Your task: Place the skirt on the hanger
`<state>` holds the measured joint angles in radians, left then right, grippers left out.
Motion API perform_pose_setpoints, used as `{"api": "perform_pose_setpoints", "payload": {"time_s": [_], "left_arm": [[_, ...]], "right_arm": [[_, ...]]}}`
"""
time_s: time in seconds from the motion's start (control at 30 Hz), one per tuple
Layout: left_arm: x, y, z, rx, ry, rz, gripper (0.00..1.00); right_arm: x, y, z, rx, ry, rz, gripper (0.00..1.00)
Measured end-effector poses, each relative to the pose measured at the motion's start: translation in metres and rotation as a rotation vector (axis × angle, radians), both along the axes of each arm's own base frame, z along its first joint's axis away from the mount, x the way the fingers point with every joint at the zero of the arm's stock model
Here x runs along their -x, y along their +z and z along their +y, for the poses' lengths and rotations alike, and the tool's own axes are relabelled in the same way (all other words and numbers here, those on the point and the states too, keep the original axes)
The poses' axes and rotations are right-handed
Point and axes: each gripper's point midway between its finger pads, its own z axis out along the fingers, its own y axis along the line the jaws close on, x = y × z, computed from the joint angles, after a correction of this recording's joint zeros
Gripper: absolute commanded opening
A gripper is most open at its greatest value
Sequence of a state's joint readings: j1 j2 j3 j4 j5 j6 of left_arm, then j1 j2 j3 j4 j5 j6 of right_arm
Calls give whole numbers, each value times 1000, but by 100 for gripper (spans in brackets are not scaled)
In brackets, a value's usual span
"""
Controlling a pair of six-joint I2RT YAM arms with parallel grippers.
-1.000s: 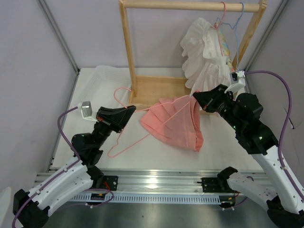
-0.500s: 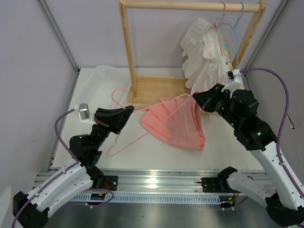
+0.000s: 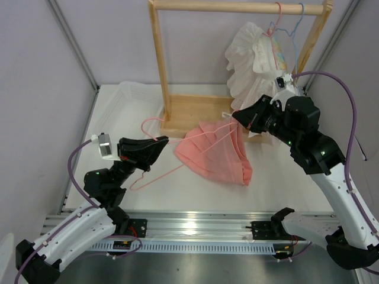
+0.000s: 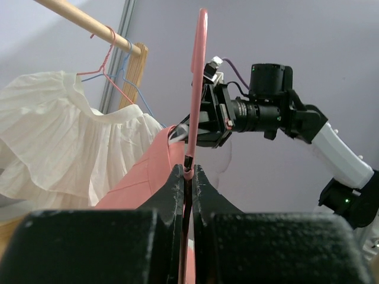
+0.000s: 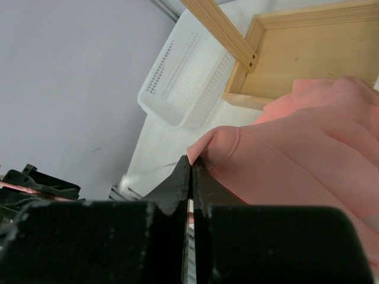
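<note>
While the left gripper (image 3: 159,142) is clamping the thin wire of the hanger (image 4: 199,65) between closed fingers, the right gripper (image 3: 238,117) is pinching the upper edge of the skirt (image 3: 216,151), which is draping down onto the table (image 3: 284,177) between both arms.

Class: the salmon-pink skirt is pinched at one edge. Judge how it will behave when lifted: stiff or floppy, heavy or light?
Probably floppy: the skirt fans out and droops from the right hand pinching its edge. Likely light for its size, since a fingertip pinch on the hem seems enough to raise that side. It may slide on the thin, smooth hanger.
</note>
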<state>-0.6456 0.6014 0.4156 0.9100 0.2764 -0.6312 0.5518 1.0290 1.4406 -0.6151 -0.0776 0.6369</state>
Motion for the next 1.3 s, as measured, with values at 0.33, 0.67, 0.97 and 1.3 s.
{"api": "perform_pose_setpoints", "payload": {"time_s": [0.33,0.67,0.97,1.3], "left_arm": [[3,11,3,-33,43,-75,0],[7,25,8,-42,81,-135,0],[2,19,-3,-75,53,-130,0],[7,25,-2,-66,43,-159,0]], "right_arm": [[5,13,-11,-49,25,36,0],[7,14,-20,-112,68,89,0],[16,23,-16,-164,126,99,0],[21,25,-13,-183,161,110,0]]}}
